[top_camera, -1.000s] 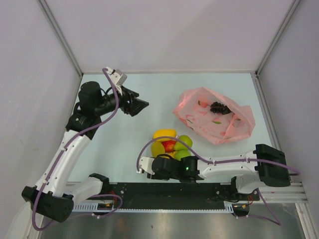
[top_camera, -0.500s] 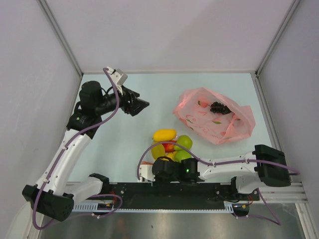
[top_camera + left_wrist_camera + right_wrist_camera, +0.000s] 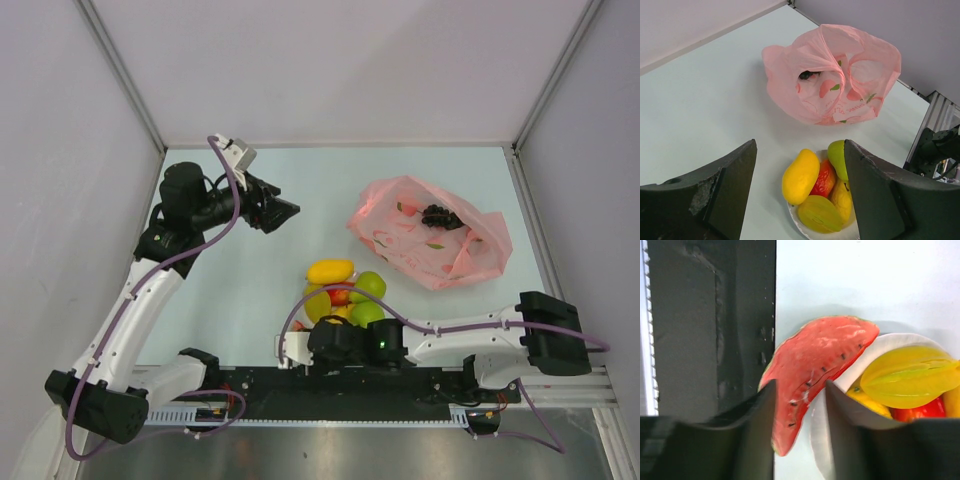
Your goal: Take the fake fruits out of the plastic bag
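Pink plastic bag (image 3: 840, 85), dark grape bunch (image 3: 809, 75) showing at its mouth, lies straight ahead of the wide-spread left gripper (image 3: 800, 150). The right gripper (image 3: 800, 430) sits narrow about the watermelon slice (image 3: 815, 365) beside the bowl (image 3: 852, 371), grip unclear.

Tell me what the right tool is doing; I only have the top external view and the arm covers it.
Observer: The right wrist view shows a watermelon slice between the fingers of the right tool. It lies across the bowl rim, partly over the table.
Operator: Is it gripped?
Observer: Cannot tell; a sliver of white bowl shows between the slice and one finger.
Operator: And the left tool?
Observer: The left wrist view shows the left tool wide open, with nothing between its fingers.
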### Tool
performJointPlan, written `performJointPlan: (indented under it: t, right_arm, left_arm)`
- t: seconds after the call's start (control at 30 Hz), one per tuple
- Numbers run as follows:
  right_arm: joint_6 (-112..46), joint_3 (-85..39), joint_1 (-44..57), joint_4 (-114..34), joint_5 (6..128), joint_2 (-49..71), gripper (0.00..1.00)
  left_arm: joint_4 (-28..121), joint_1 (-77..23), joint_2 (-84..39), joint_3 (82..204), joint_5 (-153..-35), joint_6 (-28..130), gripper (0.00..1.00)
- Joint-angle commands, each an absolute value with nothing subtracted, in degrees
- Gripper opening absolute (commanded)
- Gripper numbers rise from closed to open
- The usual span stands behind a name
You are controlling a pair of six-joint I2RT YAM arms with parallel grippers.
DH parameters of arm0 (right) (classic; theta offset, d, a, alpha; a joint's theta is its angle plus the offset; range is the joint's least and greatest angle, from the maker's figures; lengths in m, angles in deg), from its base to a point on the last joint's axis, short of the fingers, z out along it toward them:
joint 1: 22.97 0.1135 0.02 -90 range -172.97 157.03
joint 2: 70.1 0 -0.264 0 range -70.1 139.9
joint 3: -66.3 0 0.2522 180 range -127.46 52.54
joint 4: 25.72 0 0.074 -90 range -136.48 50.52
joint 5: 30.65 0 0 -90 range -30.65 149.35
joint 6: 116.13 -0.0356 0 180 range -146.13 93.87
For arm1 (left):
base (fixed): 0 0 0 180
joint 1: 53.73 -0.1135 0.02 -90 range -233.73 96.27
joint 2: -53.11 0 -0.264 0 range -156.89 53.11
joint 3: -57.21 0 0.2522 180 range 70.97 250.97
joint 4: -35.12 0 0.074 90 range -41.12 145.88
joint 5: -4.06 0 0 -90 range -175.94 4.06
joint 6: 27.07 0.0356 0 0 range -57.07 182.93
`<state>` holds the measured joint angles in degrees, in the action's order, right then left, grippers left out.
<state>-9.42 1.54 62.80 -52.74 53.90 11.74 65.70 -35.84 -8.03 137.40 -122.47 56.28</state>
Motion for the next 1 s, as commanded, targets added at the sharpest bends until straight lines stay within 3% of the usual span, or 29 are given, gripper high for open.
performJointPlan:
  t: [0.0,0.17,0.37,0.57,0.97]
  right_arm:
    - [-10.3,-0.1,65.6,-49.8,52.3,12.1,0.54]
    - [-14.3,0.0,68.0,-46.9,46.0,14.1,0.63]
    - [-18.3,-3.2,64.7,-47.3,41.5,13.7,0.59]
    - [-19.1,-4.9,60.0,-51.3,49.1,14.6,0.54]
    - [-19.2,-4.3,58.0,-52.4,52.7,19.4,0.58]
  left_arm:
    - [65.1,-36.3,-8.0,140.3,-124.1,55.9,0.75]
    - [66.1,-36.3,-7.0,140.0,-124.1,56.2,0.75]
    - [65.2,-36.2,-5.3,137.7,-123.9,55.6,0.75]
    - [65.7,-36.5,-4.3,137.2,-123.9,55.9,0.75]
    - [64.8,-37.1,-2.8,135.7,-124.3,55.2,0.75]
